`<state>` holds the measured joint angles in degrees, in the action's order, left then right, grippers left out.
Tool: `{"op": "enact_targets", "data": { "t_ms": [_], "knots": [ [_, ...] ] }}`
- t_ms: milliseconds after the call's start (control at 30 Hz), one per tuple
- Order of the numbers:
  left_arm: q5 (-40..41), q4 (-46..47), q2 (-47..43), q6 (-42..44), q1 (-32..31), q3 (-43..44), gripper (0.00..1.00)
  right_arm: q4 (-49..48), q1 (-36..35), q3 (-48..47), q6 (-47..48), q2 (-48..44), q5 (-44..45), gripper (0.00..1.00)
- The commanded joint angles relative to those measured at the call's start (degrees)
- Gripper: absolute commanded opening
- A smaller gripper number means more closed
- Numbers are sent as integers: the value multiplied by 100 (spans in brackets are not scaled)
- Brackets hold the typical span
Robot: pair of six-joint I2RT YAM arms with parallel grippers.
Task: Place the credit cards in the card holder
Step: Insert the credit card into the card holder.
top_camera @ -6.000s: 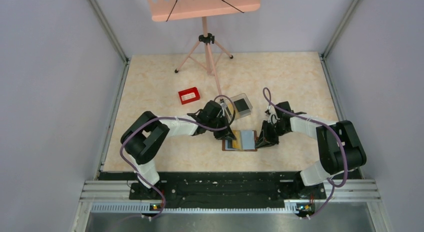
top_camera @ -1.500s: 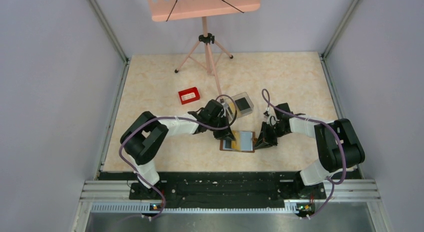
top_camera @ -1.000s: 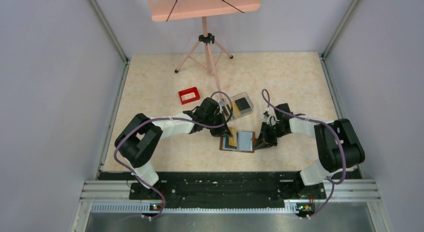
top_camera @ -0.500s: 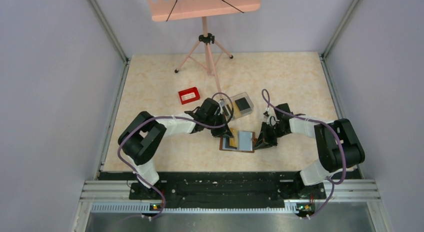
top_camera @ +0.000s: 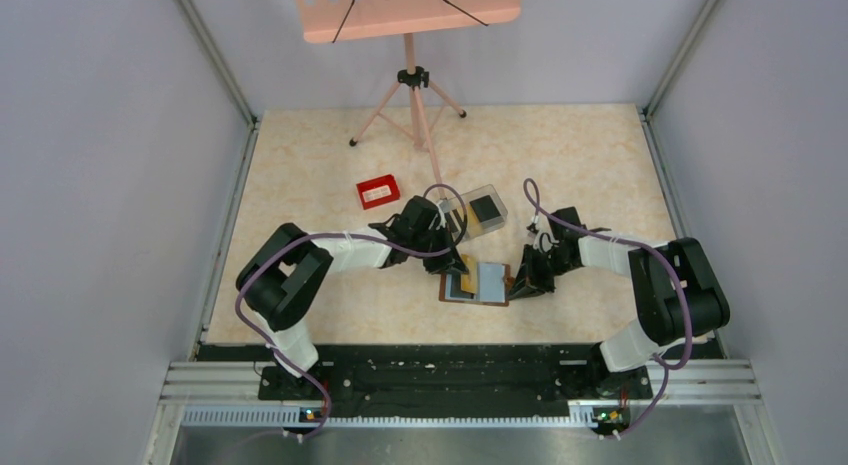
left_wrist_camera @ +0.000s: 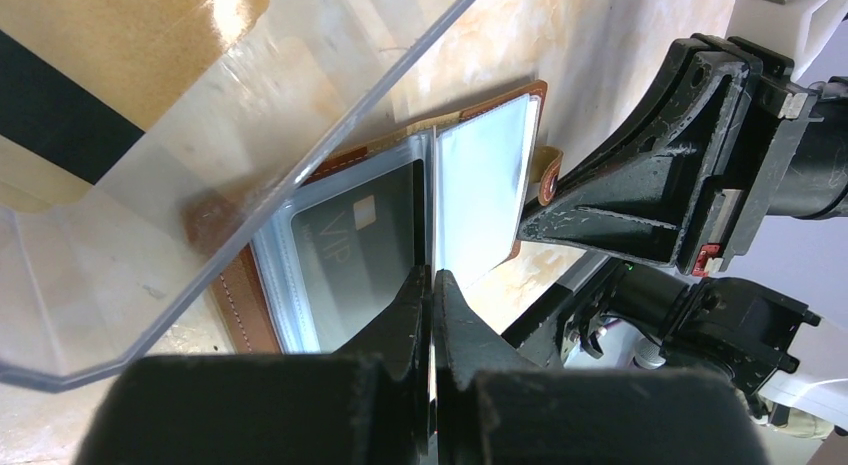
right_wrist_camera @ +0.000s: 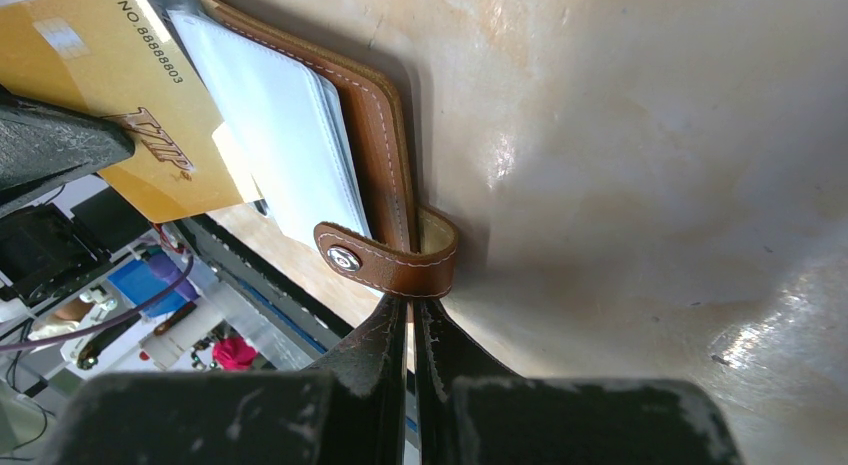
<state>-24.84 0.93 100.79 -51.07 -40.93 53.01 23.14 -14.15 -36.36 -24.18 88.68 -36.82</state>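
Nearest the arm bases, the brown leather card holder (right_wrist_camera: 388, 145) lay open on the marble-patterned table (top_camera: 560, 155), a little below the centre of the overhead frame. Its clear sleeves faced up, and a dark VIP card (left_wrist_camera: 355, 250) was already in the left sleeve. The right gripper (right_wrist_camera: 410, 307) was closed with its tips at the snap strap (right_wrist_camera: 385, 265) on the holder's right edge (pinching it or only pinning it, I could not tell). The left gripper (left_wrist_camera: 431, 277), jaws shut on a gold VIP card (right_wrist_camera: 130, 115), held it over the holder's upper left. Doing this well probably meant squaring the card's leading edge to a sleeve mouth and sliding it low and flat while the right arm kept the holder from skating. Room was tight behind: the clear plastic box (top_camera: 478, 209) sat just beyond the left wrist, with the red tray (top_camera: 362, 192) farther to the upper left. Bare table lay to the right.
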Motion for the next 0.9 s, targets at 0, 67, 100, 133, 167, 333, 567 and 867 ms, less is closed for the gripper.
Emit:
{"op": "enact_targets", "data": {
  "t_ms": [0, 67, 100, 133, 167, 333, 567, 867],
  "knots": [
    [-104, 403, -107, -47, -21, -67, 0, -36, -60, 100, 94, 41, 140, 0],
    [-117, 425, -127, -48, -27, -72, 0, -37, -53, 102, 95, 44, 140, 0],
    [-111, 426, -143, -48, -21, -72, 0, -37, -60, 93, 90, 42, 140, 0],
    [-86, 418, -164, -44, -21, -80, 0, -37, -61, 87, 94, 37, 140, 0],
    [-75, 417, -185, -44, -21, -95, 0, -40, -61, 94, 94, 41, 144, 0],
    [-64, 448, -203, -54, -21, -136, 0, -42, -58, 102, 94, 42, 135, 0],
    [46, 432, -362, -15, -21, -249, 0, -42, -53, 103, 95, 39, 122, 0],
    [204, 546, -650, -4, -21, -405, 0, -38, -57, 112, 90, 23, 120, 0]
  ]
}}
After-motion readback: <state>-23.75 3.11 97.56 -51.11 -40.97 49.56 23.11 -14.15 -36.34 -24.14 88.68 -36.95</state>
